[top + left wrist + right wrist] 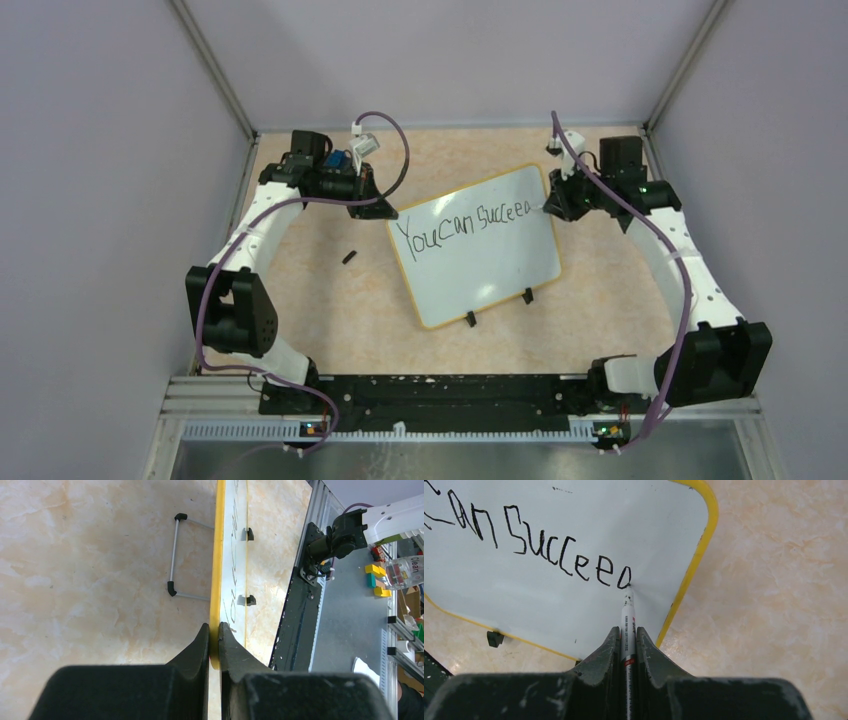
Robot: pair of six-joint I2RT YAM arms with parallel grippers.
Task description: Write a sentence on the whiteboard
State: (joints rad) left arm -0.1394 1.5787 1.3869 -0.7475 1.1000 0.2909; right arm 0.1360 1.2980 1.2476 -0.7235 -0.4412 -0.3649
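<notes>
The large rectangular white whiteboard [490,270] with a thin yellow rim is propped at a slant in the middle of the table, its small black clip feet towards the arm bases. It is gripped at its far left corner by the left gripper [214,630], whose black jaws are pinched almost together on the yellow rim. A slim white marker [628,611] with a red band is clamped between the nearly closed jaws of the right gripper [627,632] at the board's far right corner. The marker's tip is pressed against the board at the foot of the last letter. The black handwritten sentence [565,556] is laid along the top of the board, and "You can Succee" plus a round unfinished letter can be read.

The table [330,300] is a beige marbled surface. A small black cap [349,257] is seen lying well left of the board. A thin metal wire bracket [173,560] with black corners is seen behind the board. The table is enclosed by plain lilac-grey walls [100,150].
</notes>
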